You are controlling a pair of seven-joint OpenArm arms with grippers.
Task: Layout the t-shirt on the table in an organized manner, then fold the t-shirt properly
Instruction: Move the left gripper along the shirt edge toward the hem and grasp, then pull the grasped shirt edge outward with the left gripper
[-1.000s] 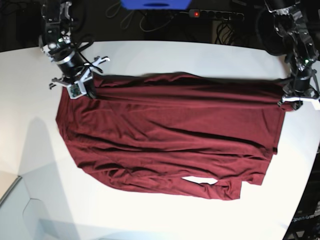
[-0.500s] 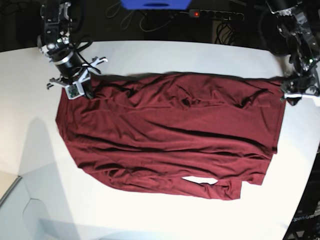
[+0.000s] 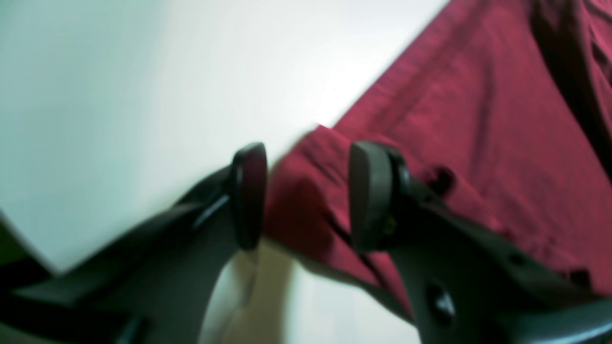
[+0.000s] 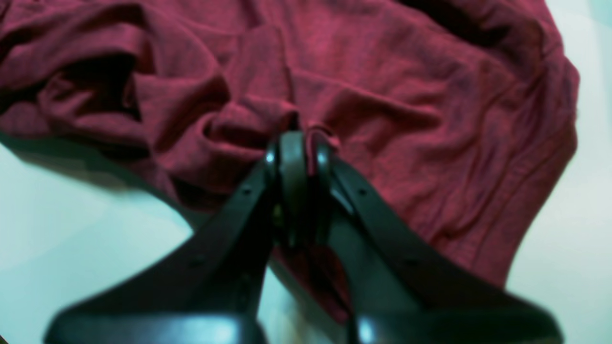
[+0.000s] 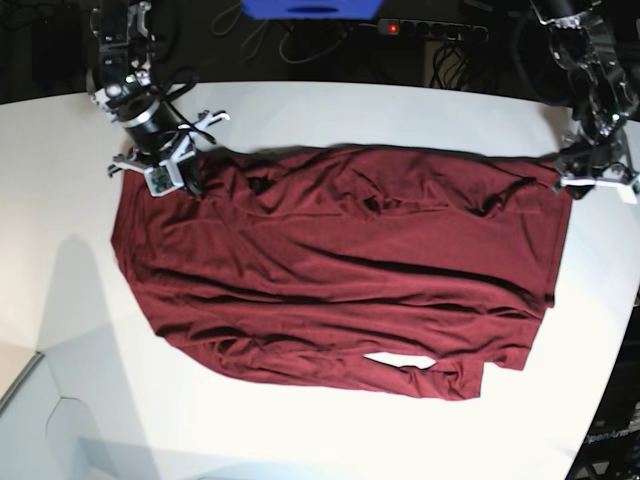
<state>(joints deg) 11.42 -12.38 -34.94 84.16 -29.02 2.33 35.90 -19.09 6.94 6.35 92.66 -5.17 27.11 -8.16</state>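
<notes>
The dark maroon t-shirt lies spread across the white table, with wrinkles along its far edge. My right gripper is at the shirt's far left corner; in the right wrist view it is shut on a bunched fold of the shirt. My left gripper is at the shirt's far right corner. In the left wrist view it is open, its fingers standing either side of the shirt's corner, which rests on the table.
A black power strip with cables and a blue object sit behind the table's far edge. The table's curved edge runs close to the shirt's right side. A seam and lower panel show at the front left.
The shirt's far edge was stretched taut between both grippers and has gone slack and wrinkled. My left gripper has opened and lowered slightly. My right gripper has shifted a little to the right.
</notes>
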